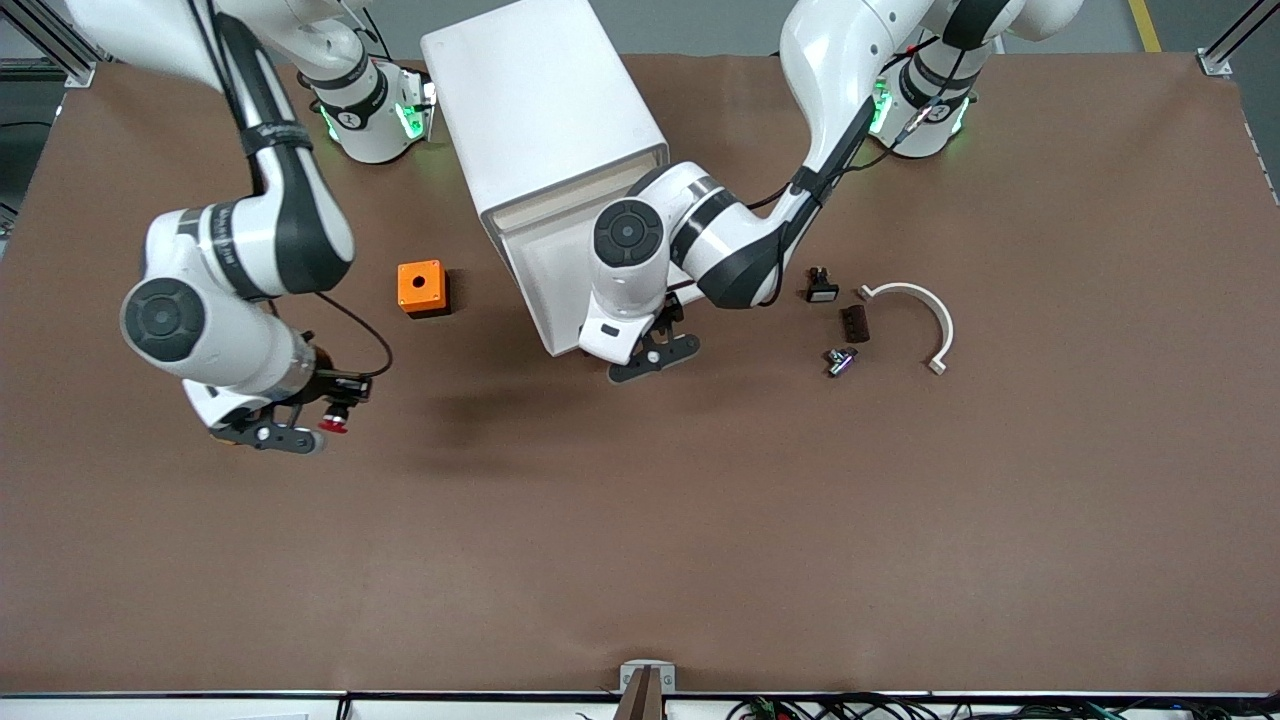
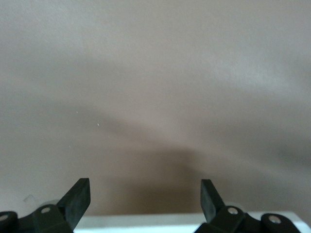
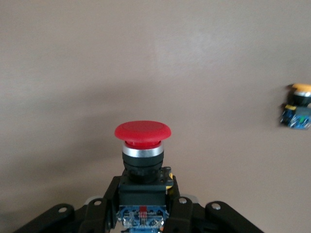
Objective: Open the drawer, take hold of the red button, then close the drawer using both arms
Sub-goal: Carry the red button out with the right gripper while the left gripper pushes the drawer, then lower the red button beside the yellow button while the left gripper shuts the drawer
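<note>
The lowest drawer stands pulled out of the white cabinet, toward the front camera. My left gripper hangs open and empty at the drawer's front edge. In the left wrist view it shows open over the brown table, with the drawer's white rim just under the fingers. My right gripper is shut on the red-capped button and holds it above the table toward the right arm's end. In the right wrist view the gripper clamps the button's black-and-blue body.
An orange box with a hole sits beside the drawer toward the right arm's end. Toward the left arm's end lie a white curved piece, two small black parts and a silvery part. An orange-capped button shows in the right wrist view.
</note>
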Available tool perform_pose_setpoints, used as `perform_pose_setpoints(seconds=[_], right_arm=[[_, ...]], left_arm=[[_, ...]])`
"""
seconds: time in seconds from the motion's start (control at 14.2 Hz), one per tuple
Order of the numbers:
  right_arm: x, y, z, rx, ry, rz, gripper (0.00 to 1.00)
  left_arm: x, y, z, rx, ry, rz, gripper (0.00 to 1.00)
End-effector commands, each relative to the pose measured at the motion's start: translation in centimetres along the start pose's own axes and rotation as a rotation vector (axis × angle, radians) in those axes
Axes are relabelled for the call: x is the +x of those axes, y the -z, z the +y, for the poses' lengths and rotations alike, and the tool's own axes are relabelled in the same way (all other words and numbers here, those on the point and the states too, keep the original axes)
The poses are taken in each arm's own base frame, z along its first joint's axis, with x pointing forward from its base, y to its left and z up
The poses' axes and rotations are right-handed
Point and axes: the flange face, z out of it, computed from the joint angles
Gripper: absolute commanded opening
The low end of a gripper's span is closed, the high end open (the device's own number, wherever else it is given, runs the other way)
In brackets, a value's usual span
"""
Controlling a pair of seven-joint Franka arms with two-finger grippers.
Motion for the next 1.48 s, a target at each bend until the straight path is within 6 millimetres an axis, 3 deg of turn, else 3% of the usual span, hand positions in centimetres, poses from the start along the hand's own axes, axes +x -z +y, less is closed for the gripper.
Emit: perform_pose_setpoints(seconds=[0.0,0.21,0.35,0.49,0.71,1.06,1.41], right_arm=[[-1.4,-3.3,3.9,0.014,0.018,0.042,0.00],[-2.9,-8.4,7.2,0.023,-0.031,0.072,0.00],[-3.5,-10.4,8.6,0.025,-0.053,0.078,0.00],[-3.2,-11.1,10.7,0.026,-0.090,0.077,0.00],[-2.4,-13.5,12.1,0.014,-0.102,0.087,0.00],[-0.4,-15.7,14.5,0.008,-0.101,0.096,0.00],[1.1,-17.1,14.7,0.005,-0.093,0.090,0.00]], left_arm=[[-1.8,0.7,0.1,-0.006,-0.007,-0.001,1.00],[-3.8,0.4,0.6,-0.003,-0.004,-0.029,1.00],[-5.0,0.1,1.0,-0.005,0.010,-0.052,1.00],[-6.2,0.0,1.4,-0.015,0.029,-0.100,1.00],[-8.6,-0.7,1.9,-0.009,0.048,-0.134,1.00],[-11.6,-1.7,2.3,0.004,0.052,-0.188,1.00],[-13.5,-1.9,2.7,-0.004,0.067,-0.256,1.00]])
